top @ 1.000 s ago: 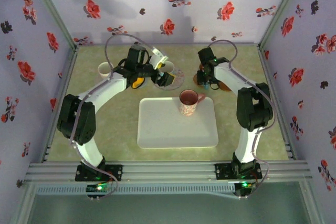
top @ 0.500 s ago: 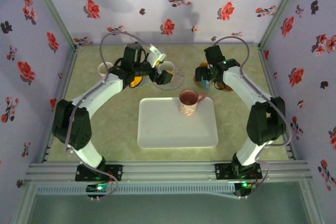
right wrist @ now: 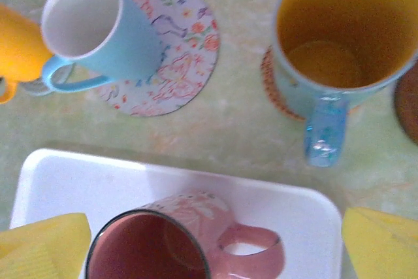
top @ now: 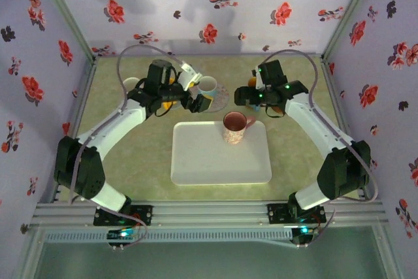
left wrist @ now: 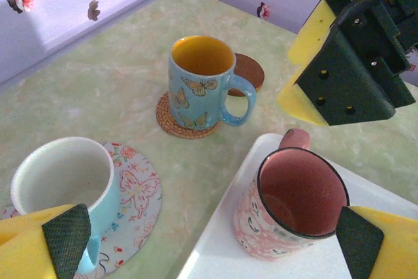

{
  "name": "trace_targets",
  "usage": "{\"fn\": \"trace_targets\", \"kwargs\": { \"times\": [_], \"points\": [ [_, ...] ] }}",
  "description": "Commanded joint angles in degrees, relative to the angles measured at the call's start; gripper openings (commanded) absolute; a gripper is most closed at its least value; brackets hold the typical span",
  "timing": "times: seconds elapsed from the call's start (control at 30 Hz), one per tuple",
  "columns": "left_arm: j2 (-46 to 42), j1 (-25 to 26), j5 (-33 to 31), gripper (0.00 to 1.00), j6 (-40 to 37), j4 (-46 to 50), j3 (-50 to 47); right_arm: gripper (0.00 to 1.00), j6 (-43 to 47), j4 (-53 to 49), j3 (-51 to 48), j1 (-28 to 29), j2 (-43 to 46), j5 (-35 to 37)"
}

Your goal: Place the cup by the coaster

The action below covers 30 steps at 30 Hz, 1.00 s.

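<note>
Starting at the left, the left gripper [top: 198, 100] hangs with its fingers spread wide and empty, just beside the pale blue cup [left wrist: 65, 181], which stands upright on the floral coaster [left wrist: 140, 191]. Nearer the arms, the pink cup [left wrist: 294, 204] sits upright at the white tray's [right wrist: 78, 181] far edge. Further right, the right gripper [top: 243, 96] hovers, likewise spread and empty, near the butterfly cup [left wrist: 199, 83] standing on the woven coaster [left wrist: 176, 125], a brown coaster [left wrist: 248, 70] just to the right.

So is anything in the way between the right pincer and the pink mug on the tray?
Nothing visible does. The open right pincer hovers just beyond the pink mug, only air between them.
</note>
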<state>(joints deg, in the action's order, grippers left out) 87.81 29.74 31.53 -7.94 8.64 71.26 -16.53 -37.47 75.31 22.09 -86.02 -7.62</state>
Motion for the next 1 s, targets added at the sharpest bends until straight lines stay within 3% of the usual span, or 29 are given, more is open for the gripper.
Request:
{"fn": "trace_targets", "kwargs": {
  "times": [0.0, 0.67, 0.97],
  "points": [
    [-2.69, 0.74, -0.69, 1.00, -1.11, 1.21, -1.76, 1.00, -2.01, 1.77, -1.90, 0.33, 0.54, -5.56],
    [-5.55, 1.55, -4.02, 1.00, -1.03, 2.78, -6.58, 1.00, -0.38, -2.68, 3.31, 0.77, -10.04, -11.31],
    [-4.40, 1.55, -3.93, 1.00, -1.12, 2.04, -6.79, 1.00, 0.63, -5.21, 3.29, 1.29, -10.77, -12.40]
  ]
}}
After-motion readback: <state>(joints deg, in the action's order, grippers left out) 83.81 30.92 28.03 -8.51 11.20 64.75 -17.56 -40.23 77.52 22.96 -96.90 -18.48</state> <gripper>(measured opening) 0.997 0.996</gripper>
